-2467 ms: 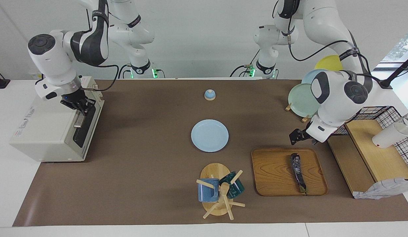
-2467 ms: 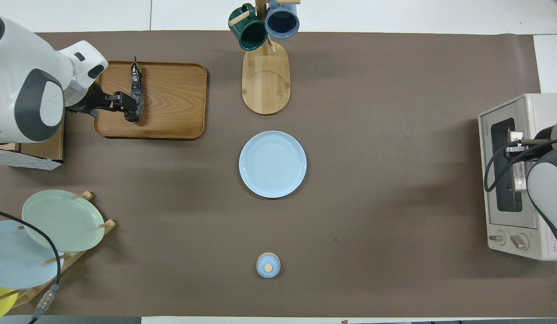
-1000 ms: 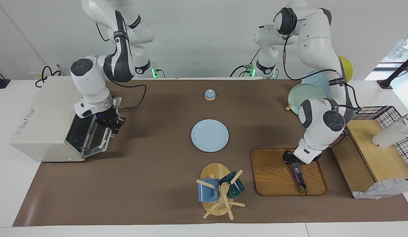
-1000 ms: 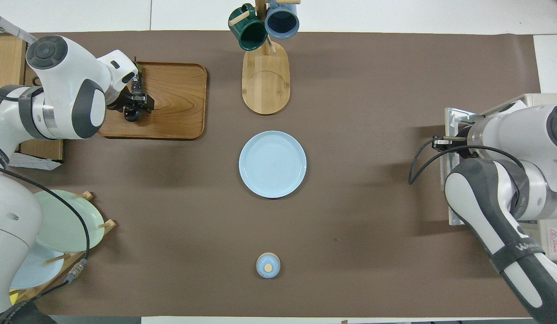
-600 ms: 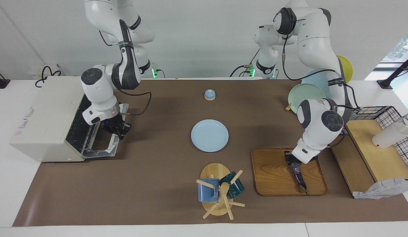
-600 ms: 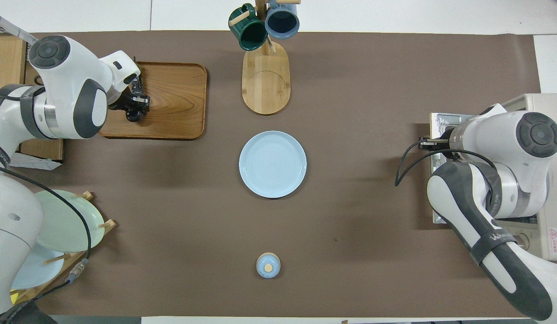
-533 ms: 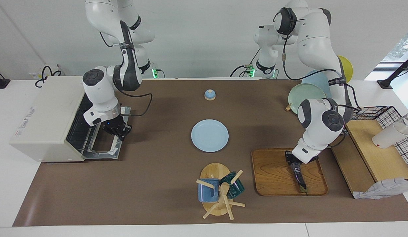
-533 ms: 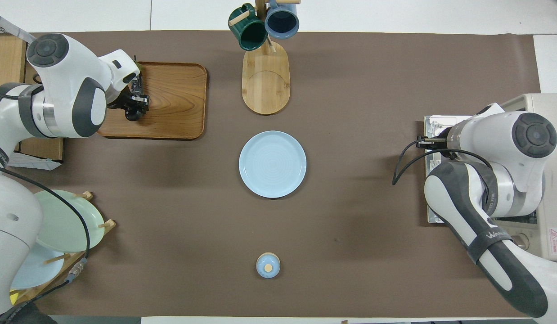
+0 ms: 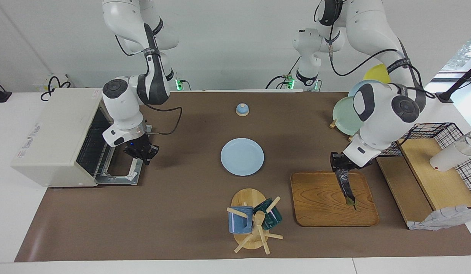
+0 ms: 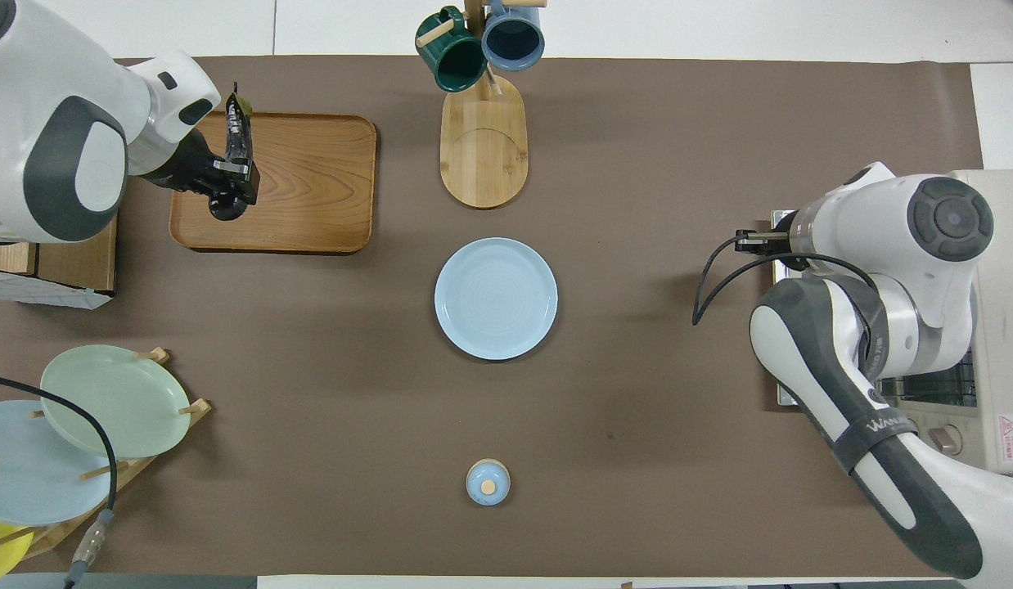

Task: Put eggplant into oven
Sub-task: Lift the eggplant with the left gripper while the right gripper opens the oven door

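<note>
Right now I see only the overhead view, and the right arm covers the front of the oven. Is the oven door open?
Observer: Yes. The oven door lies fully open, flat on the table, and the wire rack shows inside the oven.
Operator: Where is the right gripper?
Observer: The right gripper is shut, at the door's free edge.
Operator: Is the eggplant off the tray?
Observer: The left gripper is shut on the eggplant, which hangs about level over the tray. It looks clear of the wood.
</note>
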